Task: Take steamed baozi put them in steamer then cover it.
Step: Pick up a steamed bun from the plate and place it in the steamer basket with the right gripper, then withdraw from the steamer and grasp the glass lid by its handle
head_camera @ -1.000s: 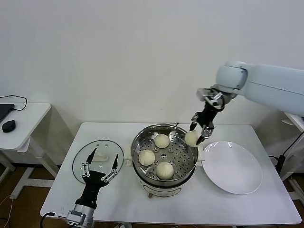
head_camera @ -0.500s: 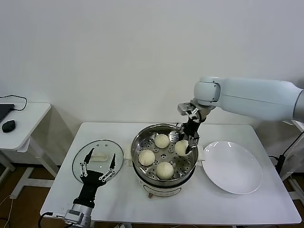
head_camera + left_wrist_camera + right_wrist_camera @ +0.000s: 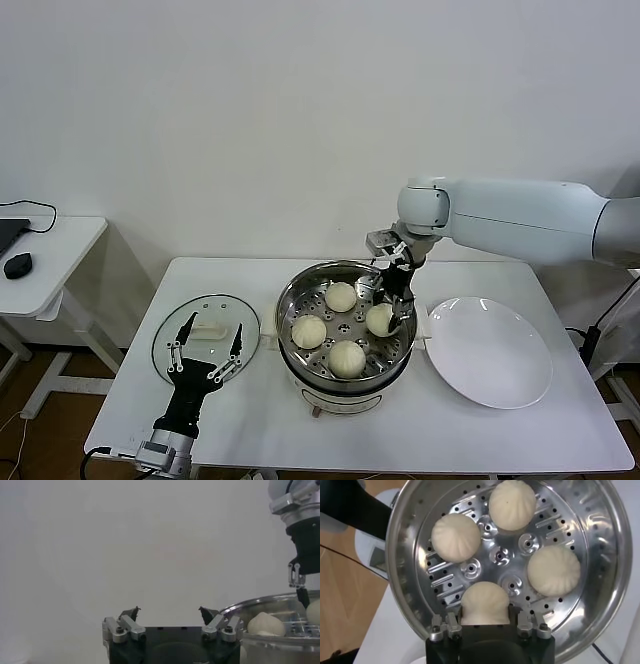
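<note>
The steamer (image 3: 289, 305) stands mid-table, a shiny pot with a perforated tray (image 3: 500, 555). Three steamed baozi (image 3: 341, 296) (image 3: 309, 331) (image 3: 347, 357) lie loose on the tray. A further baozi (image 3: 380, 319) (image 3: 485, 602) rests at the tray's right side, and my right gripper (image 3: 390, 310) (image 3: 485, 611) is shut on it, fingers against both its sides. The cover (image 3: 215, 308), a glass lid with a cream handle, lies flat left of the steamer. My left gripper (image 3: 209, 345) (image 3: 170, 612) hovers open at the lid's near edge, holding nothing.
A white plate (image 3: 490, 352) with nothing on it lies right of the steamer. A side table (image 3: 40, 262) with a mouse stands at the far left. The steamer's rim (image 3: 265, 605) rises close beside my left gripper.
My right gripper brought the baozi from above the steamer's right rim leftward and down onto the tray. The left arm barely shifted.
</note>
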Controlling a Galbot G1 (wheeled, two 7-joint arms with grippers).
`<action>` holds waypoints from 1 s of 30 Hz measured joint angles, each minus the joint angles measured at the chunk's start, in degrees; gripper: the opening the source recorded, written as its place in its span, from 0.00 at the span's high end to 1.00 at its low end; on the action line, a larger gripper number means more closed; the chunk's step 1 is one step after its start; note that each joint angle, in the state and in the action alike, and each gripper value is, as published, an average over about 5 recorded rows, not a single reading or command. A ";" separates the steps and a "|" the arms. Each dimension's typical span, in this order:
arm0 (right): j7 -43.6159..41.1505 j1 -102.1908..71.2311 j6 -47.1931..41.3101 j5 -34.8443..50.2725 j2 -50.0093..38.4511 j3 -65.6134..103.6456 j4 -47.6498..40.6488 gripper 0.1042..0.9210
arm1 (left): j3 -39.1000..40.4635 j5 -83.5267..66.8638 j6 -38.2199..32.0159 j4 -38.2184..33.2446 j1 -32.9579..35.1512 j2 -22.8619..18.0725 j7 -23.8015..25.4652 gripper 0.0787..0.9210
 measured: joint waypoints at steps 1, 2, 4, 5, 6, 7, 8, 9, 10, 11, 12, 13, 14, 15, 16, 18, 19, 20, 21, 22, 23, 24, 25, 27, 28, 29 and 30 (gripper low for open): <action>-0.01 -0.05 0.00 -0.08 0.04 0.01 -0.02 0.33 | -0.01 -0.01 -0.02 0.00 0.00 0.01 0.00 0.12; -0.02 -0.11 0.02 -0.17 0.06 0.01 -0.02 0.33 | -0.03 -0.02 -0.03 0.00 -0.01 0.02 -0.01 0.12; -0.06 -0.26 0.10 -0.41 0.09 0.03 -0.07 0.32 | -0.05 -0.04 -0.07 0.01 -0.02 0.04 -0.01 0.12; -0.06 -0.36 0.17 -0.55 0.11 0.07 -0.11 0.32 | -0.06 -0.05 -0.08 0.03 -0.02 0.05 -0.02 0.12; -0.07 -0.47 0.26 -0.71 0.13 0.12 -0.15 0.32 | -0.06 -0.05 -0.09 0.05 -0.03 0.06 -0.02 0.12; -0.09 -0.57 0.34 -0.86 0.15 0.17 -0.19 0.31 | -0.05 -0.06 -0.10 0.06 -0.03 0.07 -0.02 0.12; -0.10 -0.65 0.42 -1.00 0.17 0.23 -0.21 0.30 | -0.04 -0.06 -0.10 0.08 -0.03 0.07 -0.02 0.12; -0.12 -0.74 0.50 -1.14 0.18 0.30 -0.23 0.28 | -0.03 -0.06 -0.10 0.08 -0.02 0.07 -0.02 0.12; -0.15 -0.83 0.58 -1.27 0.19 0.37 -0.25 0.26 | -0.03 -0.06 -0.10 0.07 -0.01 0.07 -0.02 0.12; -0.16 -0.92 0.65 -1.41 0.18 0.47 -0.26 0.22 | -0.03 -0.06 -0.11 0.06 0.00 0.07 -0.02 0.12; -0.18 -1.04 0.73 -1.56 0.16 0.61 -0.27 0.19 | -0.03 -0.06 -0.11 0.06 0.00 0.07 -0.02 0.12; -0.20 -1.17 0.81 -1.71 0.13 0.77 -0.28 0.17 | -0.03 -0.06 -0.12 0.05 0.01 0.06 -0.02 0.12; -0.21 -1.30 0.89 -1.88 0.10 0.95 -0.30 0.15 | -0.04 -0.06 -0.12 0.06 0.01 0.06 -0.02 0.12; -0.23 -1.43 0.96 -2.06 0.05 1.17 -0.33 0.13 | -0.04 -0.06 -0.13 0.06 0.01 0.04 -0.02 0.12; -0.26 -1.56 1.05 -2.27 -0.01 1.39 -0.37 0.13 | -0.03 -0.06 -0.13 0.07 0.02 0.03 -0.02 0.12; -0.37 -1.78 1.21 -2.71 -0.19 1.88 -0.49 0.12 | 0.02 -0.06 -0.13 0.07 0.03 -0.02 -0.02 0.12; -0.44 -1.90 1.30 -2.93 -0.31 2.19 -0.55 0.12 | 0.06 -0.06 -0.13 0.05 0.04 -0.05 -0.03 0.12; -0.51 -2.02 1.39 -3.12 -0.46 2.52 -0.58 0.12 | 0.10 -0.04 -0.13 0.02 0.04 -0.07 -0.04 0.12; -0.60 -2.17 1.50 -3.26 -0.65 2.98 -0.58 0.12 | 0.14 -0.02 -0.13 -0.01 0.05 -0.08 -0.05 0.12; -0.67 -2.35 1.64 -3.38 -0.90 3.56 -0.55 0.12 | 0.19 0.02 -0.13 -0.06 0.05 -0.08 -0.06 0.12; -0.73 -2.55 1.78 -3.44 -1.19 4.27 -0.47 0.12 | 0.25 0.06 -0.13 -0.12 0.07 -0.09 -0.06 0.12; -0.76 -2.79 1.96 -3.46 -1.57 5.20 -0.36 0.12 | 0.30 0.11 -0.12 -0.19 0.08 -0.09 -0.07 0.12; -0.73 -3.06 2.15 -3.42 -2.03 6.34 -0.21 0.12 | 0.36 0.17 -0.10 -0.27 0.09 -0.08 -0.07 0.12; -0.43 -3.71 2.57 -3.11 -3.16 9.14 0.12 0.12 | 0.44 0.30 -0.04 -0.46 0.08 -0.07 -0.07 0.12; -0.10 -4.07 2.81 -2.78 -3.83 10.77 0.32 0.12 | 0.47 0.39 0.01 -0.57 0.08 -0.06 -0.07 0.12; 0.41 -4.46 3.09 -2.31 -4.55 12.45 0.54 0.12 | 0.49 0.49 0.07 -0.67 0.09 -0.06 -0.07 0.12; 1.17 -4.87 3.43 -1.71 -5.36 14.20 0.78 0.12 | 0.49 0.60 0.12 -0.79 0.12 -0.05 -0.06 0.12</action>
